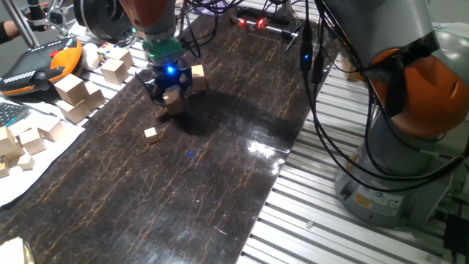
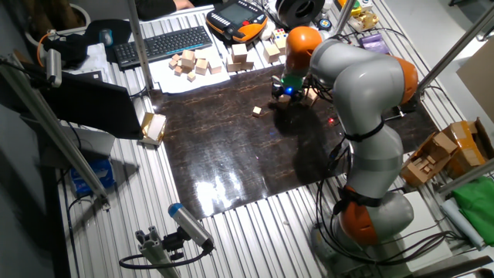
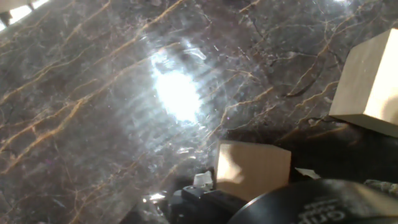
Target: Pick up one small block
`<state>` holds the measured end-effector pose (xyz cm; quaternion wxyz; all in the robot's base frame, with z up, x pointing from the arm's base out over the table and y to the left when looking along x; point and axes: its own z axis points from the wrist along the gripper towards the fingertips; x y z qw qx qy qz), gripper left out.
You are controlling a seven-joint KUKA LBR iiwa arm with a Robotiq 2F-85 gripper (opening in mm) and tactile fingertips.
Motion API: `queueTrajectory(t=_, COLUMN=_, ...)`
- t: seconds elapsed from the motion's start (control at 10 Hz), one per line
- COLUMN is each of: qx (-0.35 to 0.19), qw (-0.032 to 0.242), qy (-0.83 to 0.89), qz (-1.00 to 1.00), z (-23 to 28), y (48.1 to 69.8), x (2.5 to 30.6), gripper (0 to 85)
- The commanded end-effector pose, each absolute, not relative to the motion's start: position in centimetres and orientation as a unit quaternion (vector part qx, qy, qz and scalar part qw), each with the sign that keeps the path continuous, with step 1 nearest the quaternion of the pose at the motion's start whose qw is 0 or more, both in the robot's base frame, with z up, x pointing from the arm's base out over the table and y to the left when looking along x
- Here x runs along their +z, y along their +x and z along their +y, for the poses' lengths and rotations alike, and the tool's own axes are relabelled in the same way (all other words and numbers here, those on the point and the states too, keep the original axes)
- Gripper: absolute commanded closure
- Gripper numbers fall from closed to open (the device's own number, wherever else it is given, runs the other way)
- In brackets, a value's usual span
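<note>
My gripper point(image 1: 171, 94) stands at the far left part of the dark marble mat point(image 1: 220, 183) and is shut on the small block point(image 1: 174, 100), a plain tan cube. The block seems to hang just above the mat. In the hand view the small block point(image 3: 252, 170) sits between the fingers, close to the camera. In the other fixed view the gripper point(image 2: 289, 93) hides most of the block.
A larger tan cube point(image 1: 198, 78) point(image 3: 370, 82) lies right beside the gripper. A tiny tan cube point(image 1: 152, 134) point(image 2: 257, 111) lies in front of it. Several wooden blocks point(image 1: 73, 92) sit on paper left of the mat. An orange teach pendant point(image 1: 40, 66) and the robot base point(image 1: 396, 169) flank the mat.
</note>
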<state>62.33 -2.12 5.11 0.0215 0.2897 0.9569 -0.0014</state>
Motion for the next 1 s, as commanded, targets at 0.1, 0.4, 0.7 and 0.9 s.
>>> queueTrajectory(t=0.1, qx=-0.003, qw=0.022, qy=0.290, qz=0.957, z=-2.1, y=62.2, x=5.0, gripper=28.0)
queueTrajectory(t=0.4, qx=0.008, qw=0.023, qy=0.272, qz=0.962, z=-1.3, y=62.5, x=6.2, gripper=70.3)
queueTrajectory(t=0.7, qx=0.003, qw=0.019, qy=0.246, qz=0.969, z=0.1, y=62.3, x=11.1, gripper=84.3)
queueTrajectory(t=0.9, qx=0.007, qw=0.007, qy=0.213, qz=0.977, z=1.1, y=61.3, x=15.3, gripper=84.3)
